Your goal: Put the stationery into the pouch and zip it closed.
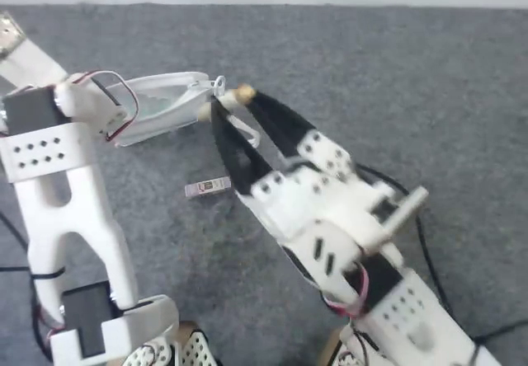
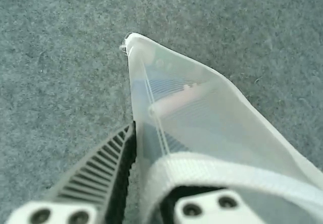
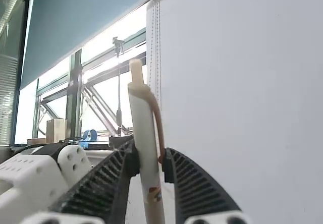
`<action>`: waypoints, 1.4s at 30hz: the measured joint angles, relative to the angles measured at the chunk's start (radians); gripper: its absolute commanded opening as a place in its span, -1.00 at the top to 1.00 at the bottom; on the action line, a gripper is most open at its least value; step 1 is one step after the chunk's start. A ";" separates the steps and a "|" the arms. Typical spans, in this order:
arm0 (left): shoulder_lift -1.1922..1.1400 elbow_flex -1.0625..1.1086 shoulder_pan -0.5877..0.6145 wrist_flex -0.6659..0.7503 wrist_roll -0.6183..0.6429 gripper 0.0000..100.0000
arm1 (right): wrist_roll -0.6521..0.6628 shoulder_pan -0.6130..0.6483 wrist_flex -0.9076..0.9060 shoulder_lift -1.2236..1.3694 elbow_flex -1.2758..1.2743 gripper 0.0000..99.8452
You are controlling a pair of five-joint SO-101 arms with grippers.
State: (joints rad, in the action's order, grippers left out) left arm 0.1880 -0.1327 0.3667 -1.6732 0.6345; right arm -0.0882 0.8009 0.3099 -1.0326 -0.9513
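The translucent white pouch hangs off the carpet, with my left gripper shut on one end and the zip pull at the other. In the left wrist view the pouch spreads out from my left gripper, and pale items show faintly inside it. My right gripper is shut on a cream pen, whose tip sits right beside the pouch's zip end. The pen stands upright between the black ribbed fingers. A small white eraser-like piece lies on the carpet below the pouch.
Grey carpet covers the table, with open room at the right and the far side. Cables trail beside the right arm's base. The right wrist view looks off the table at a wall and windows.
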 measured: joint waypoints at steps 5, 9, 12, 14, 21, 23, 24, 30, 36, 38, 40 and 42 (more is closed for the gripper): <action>0.000 0.000 0.000 0.000 0.000 0.98 | 0.018 0.002 0.129 0.272 0.106 0.99; 0.000 0.000 0.000 0.000 0.000 0.98 | 0.034 0.002 0.207 0.439 0.127 0.99; 0.000 0.000 0.000 0.000 0.000 0.98 | 0.037 0.002 0.273 0.537 0.127 0.99; 0.000 0.000 0.000 0.000 0.000 0.98 | 0.037 0.002 0.313 0.595 0.127 0.99; 0.000 0.000 0.000 0.000 0.000 0.98 | 0.037 -0.008 0.410 0.752 0.127 0.99; 0.000 0.000 0.000 0.000 0.000 0.98 | 0.037 -0.006 0.410 0.784 0.127 0.98; 0.000 0.000 0.000 0.000 0.000 0.98 | 0.037 -0.005 0.410 0.796 0.129 0.98; 0.000 0.000 0.000 0.000 0.000 0.98 | 0.037 -0.005 0.410 0.822 0.129 0.62; 0.000 0.000 0.000 0.000 0.000 0.98 | 0.037 -0.005 0.410 0.822 0.127 0.63; 0.000 0.000 0.000 0.000 0.000 0.98 | 0.037 -0.005 0.410 0.815 0.106 0.66; 0.000 0.000 0.000 0.000 0.000 0.98 | 0.037 -0.005 0.404 0.784 0.086 0.65; 0.000 0.000 0.000 0.000 0.000 0.98 | 0.037 -0.005 0.336 0.729 0.083 0.65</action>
State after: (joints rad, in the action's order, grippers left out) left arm 0.1880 -0.1327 0.3667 -1.6732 0.6345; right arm -0.0514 0.7963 0.6460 -0.3038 -0.8684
